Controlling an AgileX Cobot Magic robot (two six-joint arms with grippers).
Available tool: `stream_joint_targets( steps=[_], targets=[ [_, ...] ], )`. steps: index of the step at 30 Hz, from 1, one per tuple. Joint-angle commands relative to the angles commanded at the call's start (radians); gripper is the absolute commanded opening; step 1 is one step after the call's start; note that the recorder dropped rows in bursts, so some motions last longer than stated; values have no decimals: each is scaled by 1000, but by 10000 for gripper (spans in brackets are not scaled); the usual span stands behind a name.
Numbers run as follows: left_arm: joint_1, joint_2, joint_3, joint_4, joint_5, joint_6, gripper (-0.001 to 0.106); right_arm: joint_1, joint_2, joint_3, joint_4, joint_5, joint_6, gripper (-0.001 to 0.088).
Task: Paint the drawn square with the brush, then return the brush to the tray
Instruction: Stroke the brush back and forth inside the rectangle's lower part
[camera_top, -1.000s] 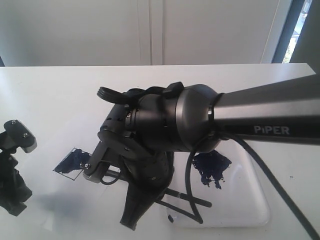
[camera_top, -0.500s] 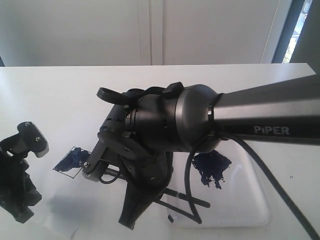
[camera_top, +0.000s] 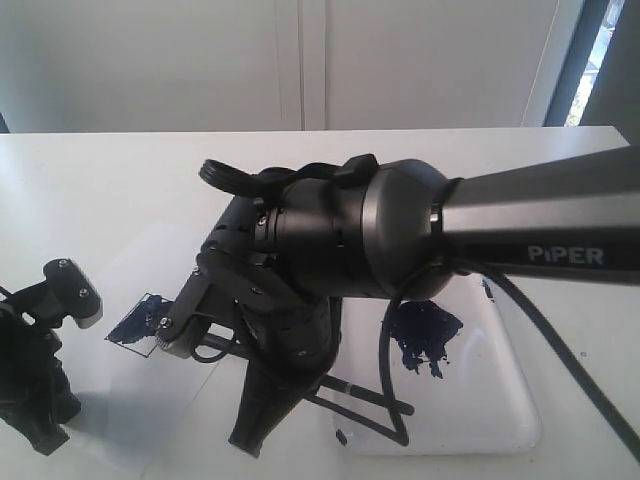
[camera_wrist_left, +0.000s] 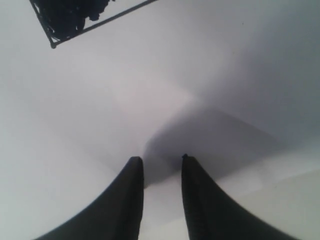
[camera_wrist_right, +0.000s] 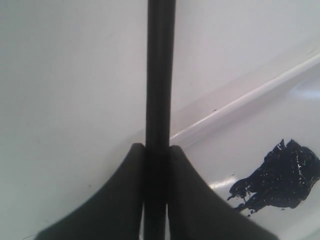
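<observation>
My right gripper (camera_wrist_right: 156, 146) is shut on the black handle of the brush (camera_wrist_right: 160, 75), which runs straight out between its fingers; the bristles are hidden. It hangs by the raised rim of the white tray (camera_wrist_right: 240, 102), near the dark blue paint blot (camera_wrist_right: 280, 177). In the exterior view the right arm covers the middle, with the tray (camera_top: 490, 410) and its blot (camera_top: 425, 335) to its right. The drawn square (camera_top: 140, 322), smeared dark blue, lies to its left. My left gripper (camera_wrist_left: 160, 159) is open and empty over white paper, with a corner of the square (camera_wrist_left: 70, 15) ahead of it.
The white table (camera_top: 120, 190) runs back to a pale wall. The right arm's black cable (camera_top: 385, 370) loops down over the tray's near corner. The left arm (camera_top: 35, 380) stands at the table's lower left edge.
The left arm has moved right, towards the square, and dropped a little. The right arm with the brush has shifted slightly left. Both gripper states look unchanged.
</observation>
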Motion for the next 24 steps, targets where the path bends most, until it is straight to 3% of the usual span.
stream_joint_targets(
  steps=[24],
  targets=[
    [0,0,0,0,2,0,331,0,39,0,8,-1,-21,0]
  ],
)
